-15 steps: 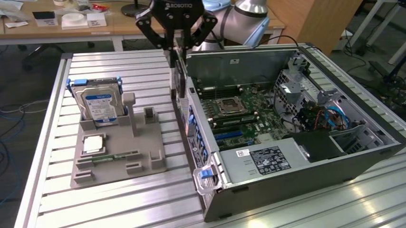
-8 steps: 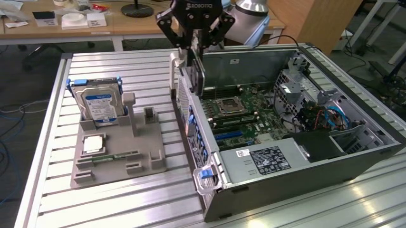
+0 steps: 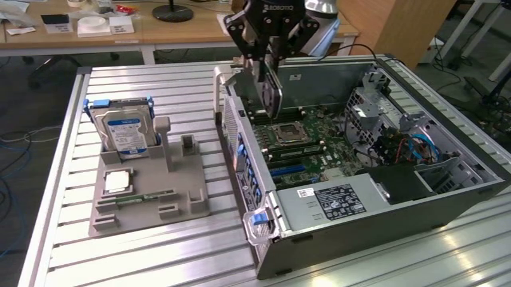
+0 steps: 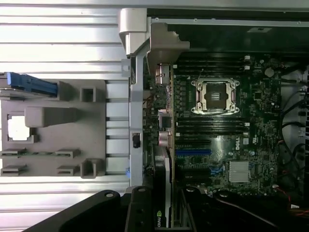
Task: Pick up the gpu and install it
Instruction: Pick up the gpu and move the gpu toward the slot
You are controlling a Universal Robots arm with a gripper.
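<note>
The black two-fingered claw [image 3: 270, 64] [image 4: 166, 212] is closed narrowly on the gpu [image 3: 273, 95] [image 4: 167, 179], a flat green circuit-board card with a black cooler face and a silver end bracket. The gpu hangs on edge straight below the claw, its long side running down into the open dark grey metal computer case [image 3: 415, 203] [image 4: 136, 111]. In the wrist view the card appears edge-on, running out from between the fingers [image 4: 140, 215] alongside the case's rear wall.

Directly beneath the claw lies the green motherboard [image 3: 319, 134] [image 4: 251, 125]. Its square silver processor socket [image 3: 286, 133] [image 4: 215, 95] sits well below the card's lower end. The card's bottom edge is still well above the board, not touching a slot.

Well off to the exterior view's left of the claw, outside the case, a grey plastic holder block [image 3: 172, 191] [image 4: 63, 135] rests on the ribbed aluminium counter [image 3: 160, 251] [image 4: 63, 34]. A silver hard drive with a blue label [image 3: 121, 128] stands upright in it.
</note>
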